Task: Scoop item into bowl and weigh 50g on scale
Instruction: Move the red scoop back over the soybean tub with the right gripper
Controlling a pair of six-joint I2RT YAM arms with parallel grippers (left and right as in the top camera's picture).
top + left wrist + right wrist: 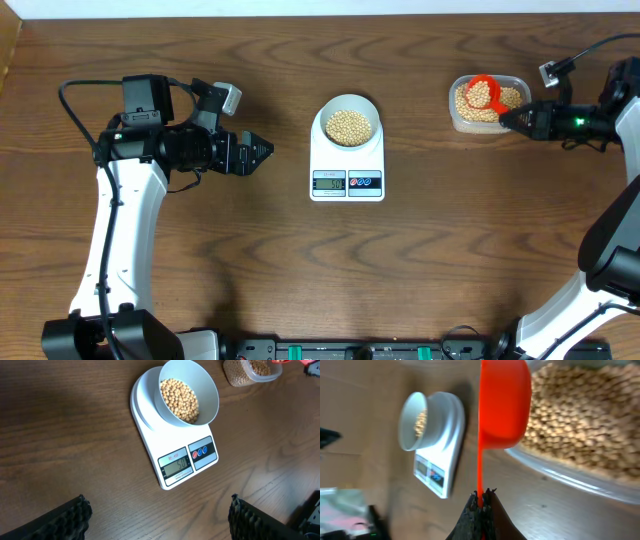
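Tan beans, white scale, orange-red scoop, brown woodgrain table.

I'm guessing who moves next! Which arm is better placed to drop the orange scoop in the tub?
Right, probably. The right end effector grips the orange scoop by its handle at the tub; the left end effector is open, empty, short of the scale.

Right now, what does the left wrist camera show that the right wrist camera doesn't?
Left wrist only: the display of the scale is legible and seems to read 50, and the left pincer is open. Right wrist only: the right pincer is shut on the handle of the orange scoop, at the clear tub of beans. Both: the bowl of beans on the scale, plus the tub.
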